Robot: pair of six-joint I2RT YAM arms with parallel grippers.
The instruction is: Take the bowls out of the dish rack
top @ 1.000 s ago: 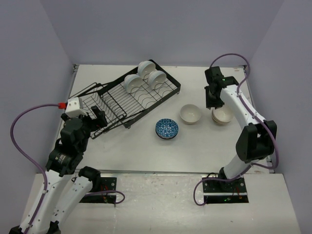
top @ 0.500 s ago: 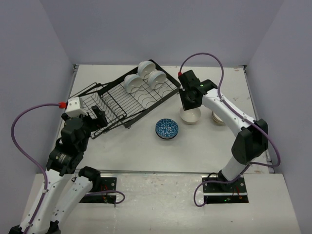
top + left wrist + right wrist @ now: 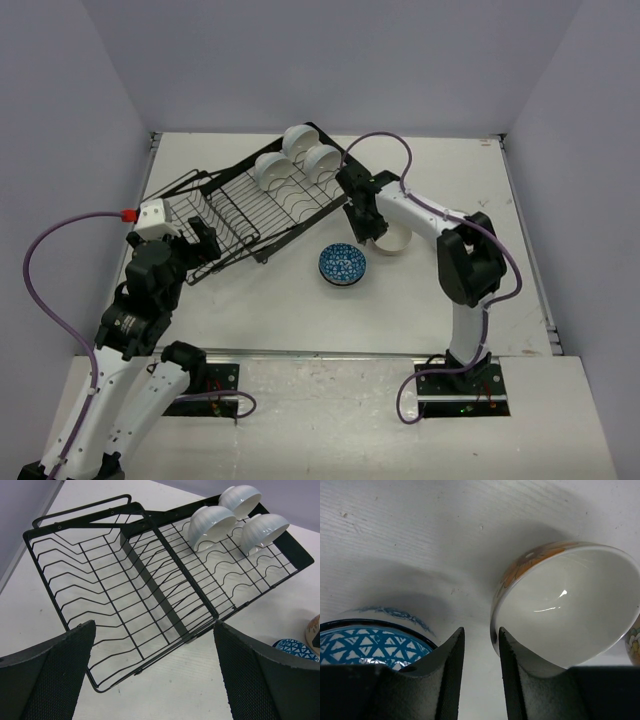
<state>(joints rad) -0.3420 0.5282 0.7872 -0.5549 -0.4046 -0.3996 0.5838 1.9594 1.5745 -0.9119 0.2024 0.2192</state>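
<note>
Look at your right gripper (image 3: 480, 630) first. Its two fingers (image 3: 445, 680) are close together, with only a thin gap between them. They pinch nothing. The rim of the orange bowl (image 3: 565, 605) shows just past the tips. I cannot tell if the tips touch it. This bowl is white inside and has an orange pattern outside. It sits upright on the desk (image 3: 300, 310), a bit right of the middle. The blue bowl (image 3: 370, 645) sits just beside it, on the side nearer the left edge, right in the middle of the desk. A bit of another bowl (image 3: 635, 650) peeks in on the other side. Your right arm reaches from the near edge out over the middle of the desk.

Now your left gripper (image 3: 154, 627). Its fingers (image 3: 55, 680) are spread wide apart and hold nothing. It hangs over the near end of the rack (image 3: 125, 590), close to the left edge of the desk.

The rack is long, black and made of wire. It lies slanted, from the left edge up toward the middle of the far edge. Three white bowls (image 3: 212, 522) stand on their sides in its far end, close together. The rest of the rack holds no bowls.
</note>
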